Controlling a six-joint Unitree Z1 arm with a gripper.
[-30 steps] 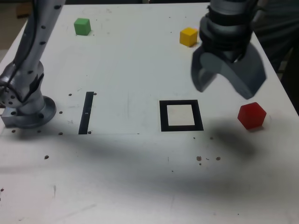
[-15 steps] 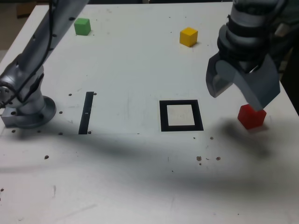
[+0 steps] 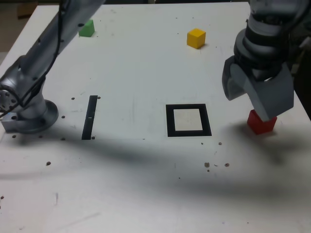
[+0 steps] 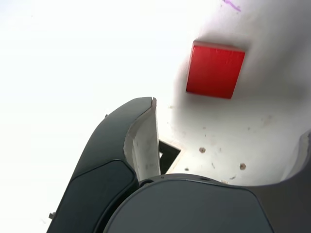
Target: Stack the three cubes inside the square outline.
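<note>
The red cube [image 3: 263, 124] lies on the white table at the exterior view's right, just right of the square outline [image 3: 170, 121]. My gripper [image 3: 252, 100] hangs open directly above it, one finger covering the cube's top. In the wrist view the red cube [image 4: 215, 70] lies on the table beyond my open gripper [image 4: 228, 121], touched by neither finger, and a corner of the square outline [image 4: 167, 153] peeks past one finger. The yellow cube [image 3: 196, 38] sits at the back, and the green cube [image 3: 87, 29] at the far back left, partly behind the arm. Nothing is inside the outline.
The arm's base [image 3: 29, 114] stands at the exterior view's left edge, its links reaching across the back of the table. A thin black strip [image 3: 90, 116] lies between base and outline. The table's right edge runs close to the red cube.
The gripper has travelled toward the exterior view's right and dropped lower, from beside the red cube to right over it, jaws still wide. The cubes have not moved.
</note>
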